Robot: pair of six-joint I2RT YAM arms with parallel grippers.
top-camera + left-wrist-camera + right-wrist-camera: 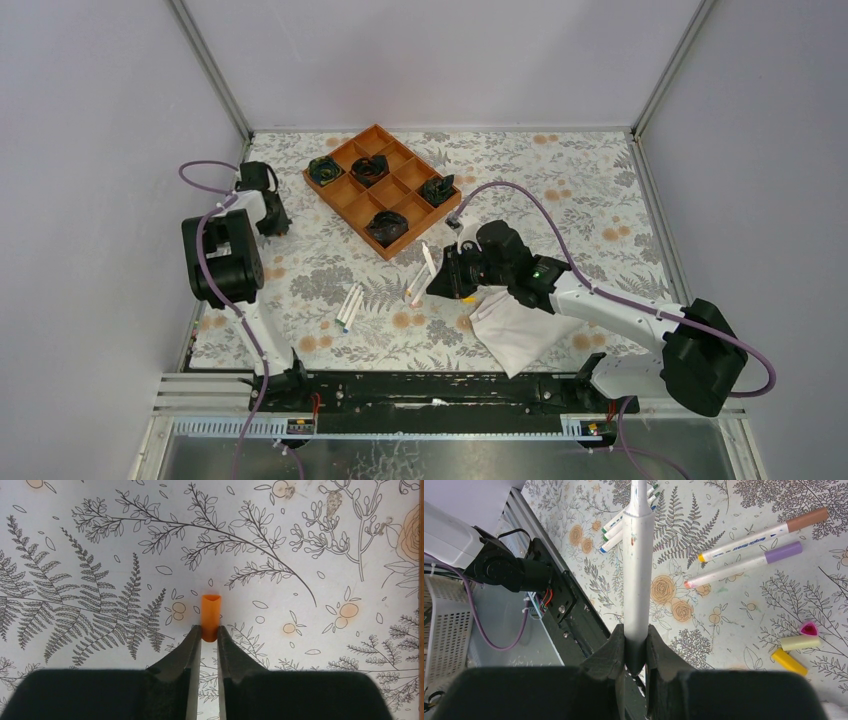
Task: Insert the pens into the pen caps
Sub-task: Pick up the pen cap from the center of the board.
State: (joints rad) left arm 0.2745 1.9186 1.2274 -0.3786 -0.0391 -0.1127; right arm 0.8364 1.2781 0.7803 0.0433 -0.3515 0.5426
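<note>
**Left gripper (209, 632) pinching an orange cap (210, 611), right gripper (635, 632) holding a pen (638, 570)**

At the left of the table, the left gripper is hanging low over the floral table cover (600, 190). Its jaws are standing narrow and clamping the near end of the orange cap. The rest of the cap is sticking out beyond the fingertips.

Toward the back, an orange tray (345, 195) is sitting with dark objects in four of its compartments.

Near the middle, three white pens (349, 305) are lying side by side on the cover. Just to their right, two more pens (756, 550) are lying nearly parallel, one ending in brown and the other in purple.

The right gripper is gripping the pen by one end, jaws narrow around the white barrel. The barrel is pointing straight out from the fingers, above the cover.

Beside it, a pink cap (809, 628), a pale cap (800, 642) and a yellow cap (789, 661) are lying close together. A white cloth (515, 325) is lying partly under the right arm.
</note>
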